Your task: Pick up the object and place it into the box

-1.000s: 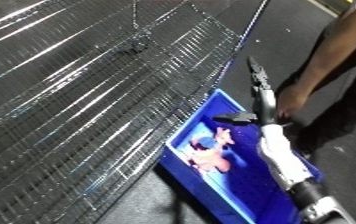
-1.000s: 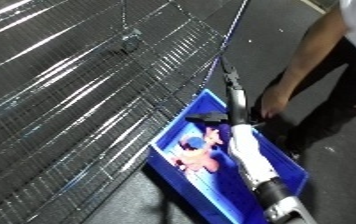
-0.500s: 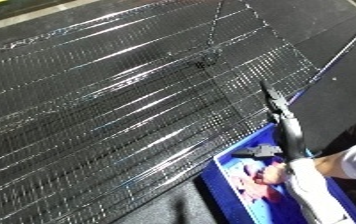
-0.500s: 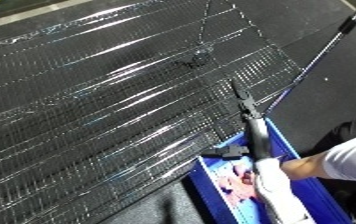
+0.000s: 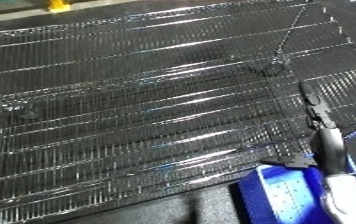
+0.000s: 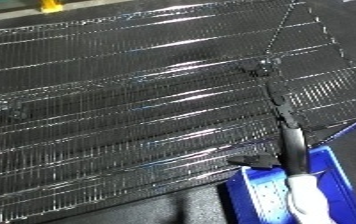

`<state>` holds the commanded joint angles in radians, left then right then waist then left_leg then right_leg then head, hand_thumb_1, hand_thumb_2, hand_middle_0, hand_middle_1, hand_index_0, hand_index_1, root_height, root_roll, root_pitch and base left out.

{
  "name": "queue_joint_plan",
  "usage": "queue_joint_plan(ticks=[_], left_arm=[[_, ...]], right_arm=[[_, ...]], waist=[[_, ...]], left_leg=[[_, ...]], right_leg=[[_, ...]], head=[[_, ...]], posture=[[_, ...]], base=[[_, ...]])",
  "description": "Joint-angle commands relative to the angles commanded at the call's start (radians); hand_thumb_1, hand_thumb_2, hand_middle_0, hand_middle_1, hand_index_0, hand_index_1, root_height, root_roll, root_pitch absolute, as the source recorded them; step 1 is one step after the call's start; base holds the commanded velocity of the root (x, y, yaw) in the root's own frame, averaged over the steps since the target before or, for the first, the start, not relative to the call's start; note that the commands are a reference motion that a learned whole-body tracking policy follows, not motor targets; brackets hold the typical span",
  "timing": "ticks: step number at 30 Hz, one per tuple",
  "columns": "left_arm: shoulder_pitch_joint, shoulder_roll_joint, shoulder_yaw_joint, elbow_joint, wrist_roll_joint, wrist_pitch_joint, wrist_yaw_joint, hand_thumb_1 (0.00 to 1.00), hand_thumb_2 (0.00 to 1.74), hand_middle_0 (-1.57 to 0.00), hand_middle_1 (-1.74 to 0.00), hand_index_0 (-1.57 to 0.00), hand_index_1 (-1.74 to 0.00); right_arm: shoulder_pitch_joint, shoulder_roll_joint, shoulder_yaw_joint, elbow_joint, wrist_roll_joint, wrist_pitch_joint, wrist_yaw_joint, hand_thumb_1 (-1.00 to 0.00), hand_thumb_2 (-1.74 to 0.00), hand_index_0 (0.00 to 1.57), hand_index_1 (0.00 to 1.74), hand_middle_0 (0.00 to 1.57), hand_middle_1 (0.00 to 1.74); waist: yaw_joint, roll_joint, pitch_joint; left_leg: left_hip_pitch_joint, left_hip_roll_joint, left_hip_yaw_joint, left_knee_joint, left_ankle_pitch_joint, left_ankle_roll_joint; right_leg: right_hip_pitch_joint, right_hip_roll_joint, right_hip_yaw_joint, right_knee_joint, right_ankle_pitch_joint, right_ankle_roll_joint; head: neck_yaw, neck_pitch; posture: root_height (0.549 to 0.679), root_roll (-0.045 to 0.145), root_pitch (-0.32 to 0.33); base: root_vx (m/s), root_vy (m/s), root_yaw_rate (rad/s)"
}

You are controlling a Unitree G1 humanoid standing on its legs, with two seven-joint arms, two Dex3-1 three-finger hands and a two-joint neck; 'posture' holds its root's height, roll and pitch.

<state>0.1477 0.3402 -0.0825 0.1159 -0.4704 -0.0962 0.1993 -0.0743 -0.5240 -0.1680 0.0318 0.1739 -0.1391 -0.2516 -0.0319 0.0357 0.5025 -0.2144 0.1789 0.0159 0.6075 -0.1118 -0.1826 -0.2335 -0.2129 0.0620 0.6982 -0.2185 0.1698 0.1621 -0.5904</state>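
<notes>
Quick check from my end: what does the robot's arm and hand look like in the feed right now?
Only the right arm shows. Its forearm is white near the lower edge, turning to a grey, tube-like section further up. The right hand is black and slim, with a black thumb jutting sideways near the wrist. No cables or markings are visible. The left arm is out of view.

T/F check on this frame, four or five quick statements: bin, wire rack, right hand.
1. The blue plastic bin sits at the lower right. True.
2. The right hand has straight fingers over the silver wire rack. True.
3. The bin is red. False: blue.
4. The left hand is over the rack. False: it shows in neither view.
5. The right hand holds an object. False: nothing is in it.
</notes>
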Motion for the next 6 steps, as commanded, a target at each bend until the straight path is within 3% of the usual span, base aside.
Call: queue_joint_plan(ticks=[6], left_arm=[[-0.010, 0.007, -0.002, 0.007, 0.008, -0.003, -0.002, 1.00, 1.74, -1.57, -1.74, -1.57, -1.74]], right_arm=[[-0.042, 0.013, 0.040, -0.009, 0.011, -0.007, 0.001, 0.00, 0.00, 0.00, 0.00, 0.00, 0.00]], waist=[[0.016, 0.002, 0.003]], left_leg=[[-0.005, -0.002, -0.003, 0.005, -0.006, 0.0025]], right_leg=[[-0.014, -0.0036, 0.000, 0.011, 0.001, 0.0029]], head=[[-0.058, -0.003]], posture=[[0.631, 0.059, -0.224]], base=[[0.008, 0.001, 0.018]])
